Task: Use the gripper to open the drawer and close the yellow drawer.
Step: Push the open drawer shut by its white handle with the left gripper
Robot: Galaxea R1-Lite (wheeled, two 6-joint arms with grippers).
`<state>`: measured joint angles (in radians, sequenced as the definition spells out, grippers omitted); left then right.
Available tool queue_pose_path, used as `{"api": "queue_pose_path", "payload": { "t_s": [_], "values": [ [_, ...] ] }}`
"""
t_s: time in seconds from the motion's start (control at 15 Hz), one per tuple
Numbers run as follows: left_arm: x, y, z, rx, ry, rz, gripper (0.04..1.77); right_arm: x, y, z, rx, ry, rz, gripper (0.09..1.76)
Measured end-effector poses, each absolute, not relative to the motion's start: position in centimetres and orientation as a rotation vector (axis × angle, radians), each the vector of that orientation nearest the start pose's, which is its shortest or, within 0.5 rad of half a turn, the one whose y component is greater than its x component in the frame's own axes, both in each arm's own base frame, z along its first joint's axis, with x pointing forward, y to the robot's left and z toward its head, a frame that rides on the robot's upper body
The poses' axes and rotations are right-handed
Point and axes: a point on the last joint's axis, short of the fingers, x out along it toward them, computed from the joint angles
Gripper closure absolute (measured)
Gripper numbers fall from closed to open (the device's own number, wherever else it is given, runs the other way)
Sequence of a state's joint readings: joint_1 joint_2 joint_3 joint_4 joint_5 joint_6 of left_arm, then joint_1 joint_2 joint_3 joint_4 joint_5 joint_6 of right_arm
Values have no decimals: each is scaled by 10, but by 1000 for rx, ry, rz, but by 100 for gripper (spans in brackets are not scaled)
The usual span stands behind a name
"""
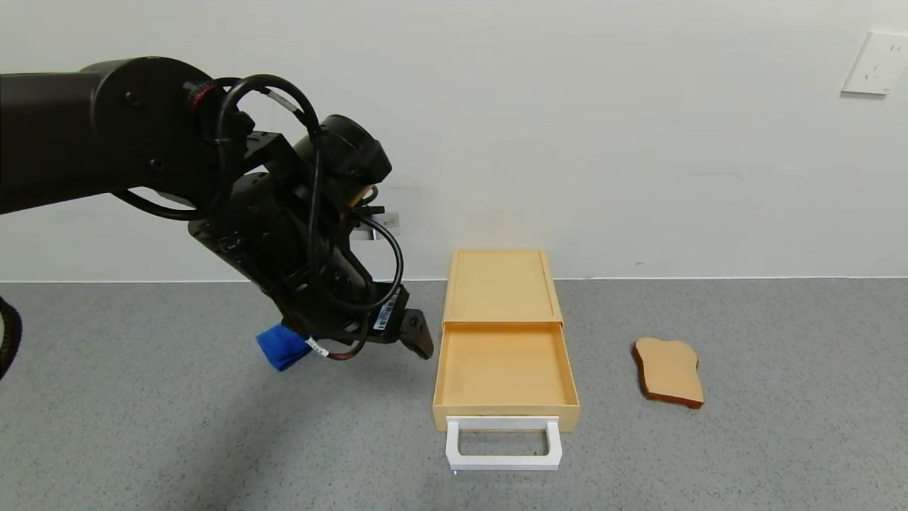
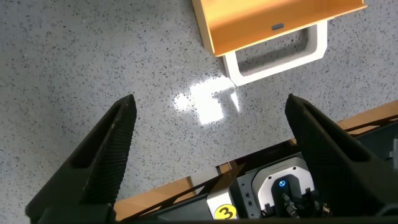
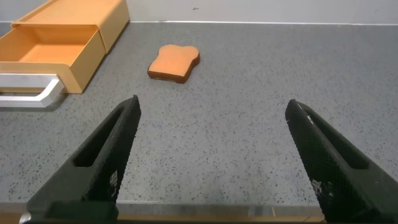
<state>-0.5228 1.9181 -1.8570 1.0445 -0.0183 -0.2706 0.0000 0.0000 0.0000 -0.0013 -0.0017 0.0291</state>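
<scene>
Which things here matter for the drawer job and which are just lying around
For the job: left hand, open and empty, beside the drawer; its white handle; the casing.
Lying about: toast slice; blue object behind the left arm.

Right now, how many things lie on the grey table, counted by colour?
Yellow: 1, the drawer, pulled open from its box.
Tan: 1, the toast slice.
Blue: 1, a small blue thing beside the left tool.
Total: 3
</scene>
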Motion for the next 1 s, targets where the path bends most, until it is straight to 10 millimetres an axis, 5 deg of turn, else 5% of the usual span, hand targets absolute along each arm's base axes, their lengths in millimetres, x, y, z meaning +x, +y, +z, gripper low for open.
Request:
{"api": "queue_pose_path", "payload": {
  "t_s": [0.4, 1.0],
  "values": [
    [284, -167, 256, -20, 1135, -305, 9, -23, 0, 76, 29, -1, -2, 14],
    [265, -233, 234, -90, 1227, -297, 9, -23, 0, 76, 29, -2, -2, 14]
  ]
}}
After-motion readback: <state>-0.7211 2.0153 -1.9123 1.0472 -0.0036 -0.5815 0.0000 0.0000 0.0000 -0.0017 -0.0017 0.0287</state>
